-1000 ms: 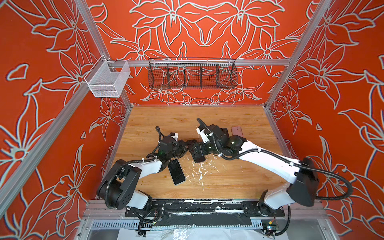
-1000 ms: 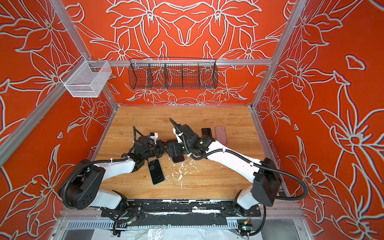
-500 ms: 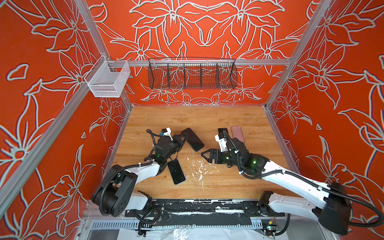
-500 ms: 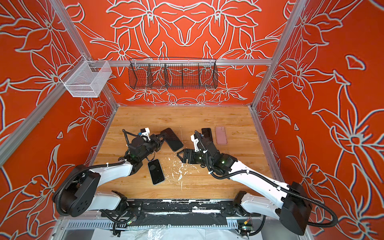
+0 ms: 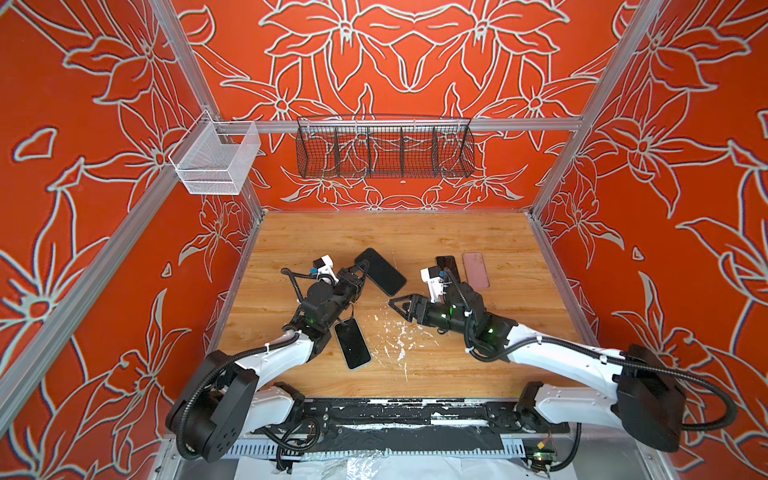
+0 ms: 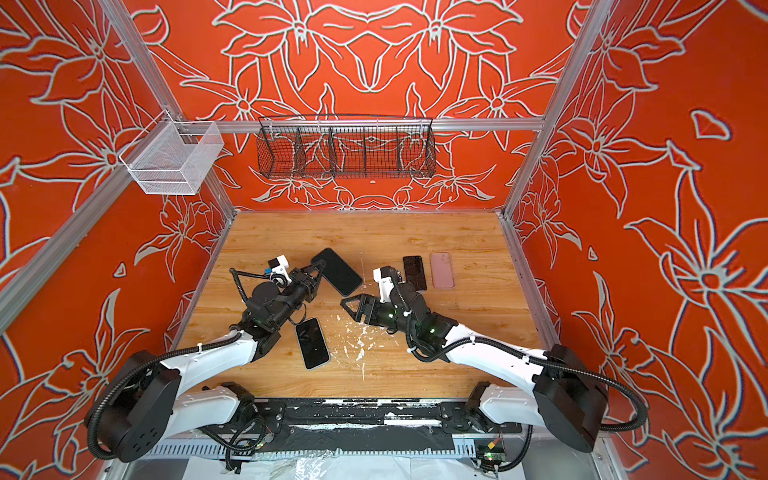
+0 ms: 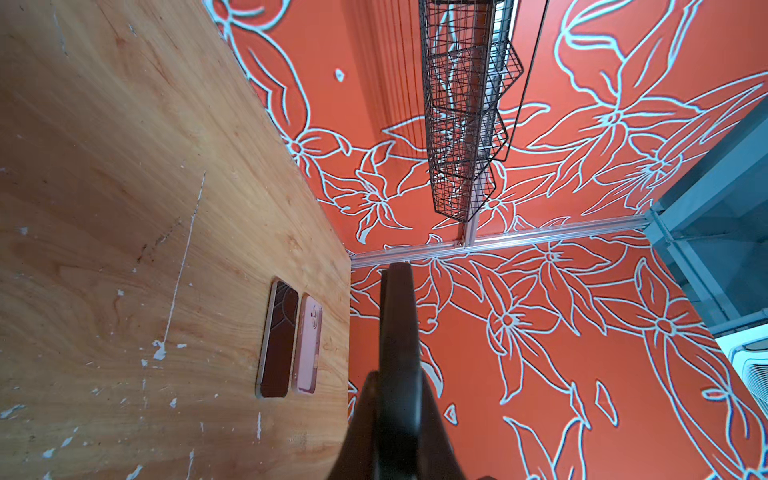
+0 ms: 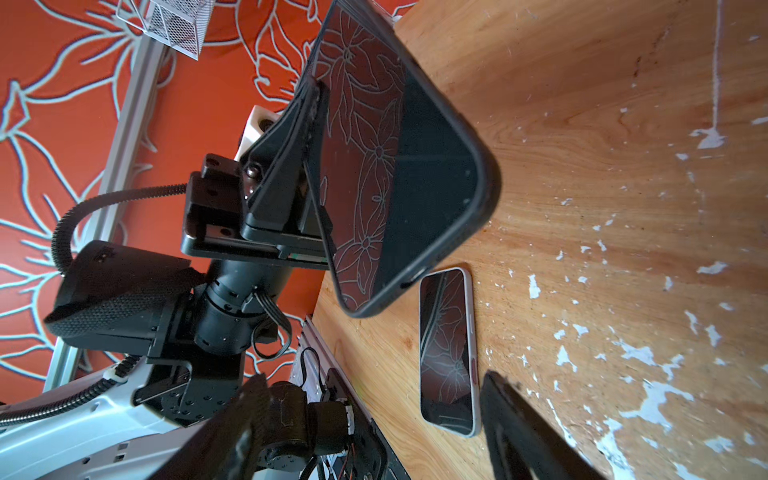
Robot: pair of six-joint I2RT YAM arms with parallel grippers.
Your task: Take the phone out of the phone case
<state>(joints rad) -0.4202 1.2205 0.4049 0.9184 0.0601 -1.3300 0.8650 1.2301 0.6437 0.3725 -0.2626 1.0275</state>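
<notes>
A phone in a black case (image 5: 380, 272) (image 6: 336, 272) hangs tilted above the wooden table, its glossy screen mirroring the wall in the right wrist view (image 8: 395, 166). My left gripper (image 5: 360, 270) (image 6: 313, 272) is shut on one long edge of it. The left wrist view shows it edge-on as a dark slab (image 7: 397, 324) between the fingers. To its right and nearer the front, my right gripper (image 5: 395, 306) (image 6: 347, 305) (image 8: 374, 376) stands open and apart from it, with nothing between its fingers.
A bare phone with a light rim (image 5: 352, 343) (image 8: 449, 353) lies flat near the left arm. A dark phone (image 5: 449, 266) and a pink case (image 5: 476, 270) lie side by side at the back right. A black wire basket (image 5: 384, 151) and a white mesh basket (image 5: 216, 160) hang on the walls.
The two grippers met over the cased phone a second ago. The right gripper has since drawn back to the right with empty jaws, while the left carried the cased phone towards the back.
</notes>
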